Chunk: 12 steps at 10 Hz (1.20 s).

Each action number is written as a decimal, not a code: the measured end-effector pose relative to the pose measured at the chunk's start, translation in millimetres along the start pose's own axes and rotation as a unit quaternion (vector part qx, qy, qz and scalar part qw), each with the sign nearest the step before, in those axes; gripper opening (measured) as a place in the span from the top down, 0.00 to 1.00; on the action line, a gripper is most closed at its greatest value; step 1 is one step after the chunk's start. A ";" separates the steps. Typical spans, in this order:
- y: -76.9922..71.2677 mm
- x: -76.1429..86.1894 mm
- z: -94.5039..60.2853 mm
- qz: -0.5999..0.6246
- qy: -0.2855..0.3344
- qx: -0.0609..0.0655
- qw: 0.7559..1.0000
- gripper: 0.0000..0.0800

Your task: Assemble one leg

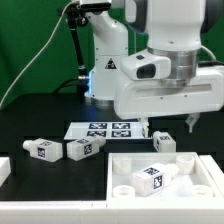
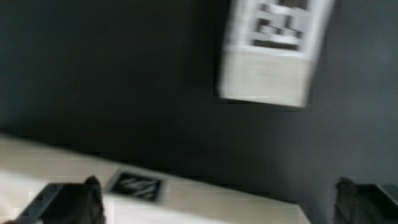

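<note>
Wrist view shows my fingers point(image 2: 71, 205) spread wide with nothing between them, and the leg point(image 2: 270, 50) lying on the black table point(image 2: 107, 80), apart from them; in the exterior view my gripper point(image 1: 168, 124) hangs above what I take to be the same leg point(image 1: 163, 142), between the marker board point(image 1: 105, 128) and the rim of the panel point(image 1: 215, 170). I judge it light, stiff, smooth plastic — sturdy, yet apt to slip — so I would pinch across its flat long sides at mid-length.

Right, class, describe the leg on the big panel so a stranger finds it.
Find the big white square panel at the exterior view's right. A stubby white leg with a black-and-white tag lies on it. The other legs lie off it, on the black table.
</note>
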<state>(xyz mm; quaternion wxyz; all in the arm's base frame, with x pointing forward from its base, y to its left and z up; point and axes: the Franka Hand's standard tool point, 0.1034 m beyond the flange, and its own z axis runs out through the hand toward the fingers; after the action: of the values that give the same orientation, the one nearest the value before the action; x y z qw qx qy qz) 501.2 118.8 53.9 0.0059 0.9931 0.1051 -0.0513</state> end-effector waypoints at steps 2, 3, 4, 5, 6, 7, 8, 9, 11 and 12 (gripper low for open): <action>-7.4 1.8 6.7 0.046 -0.005 0.001 0.999 0.19; -7.4 0.1 7.0 0.045 -0.014 0.001 0.999 0.19; -7.7 0.5 7.0 0.045 -0.013 0.002 0.999 0.19; -6.9 -2.8 7.3 0.045 -0.028 0.000 0.999 0.19; -5.0 -8.4 7.4 0.045 -0.073 -0.004 0.996 0.19; -4.3 -5.6 7.5 0.047 -0.110 -0.004 0.993 0.19; -3.5 -3.3 8.5 0.042 -0.127 -0.003 0.991 0.19; -2.4 -7.2 8.8 -0.003 -0.168 0.018 0.986 0.19; -3.9 -1.4 11.3 -0.043 -0.228 0.049 0.972 0.19; -5.9 -6.7 11.8 -0.045 -0.270 0.051 0.961 0.19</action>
<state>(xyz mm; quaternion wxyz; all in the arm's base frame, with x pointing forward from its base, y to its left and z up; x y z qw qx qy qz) 492.2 122.8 42.8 -0.0192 0.9356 0.1418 -0.3228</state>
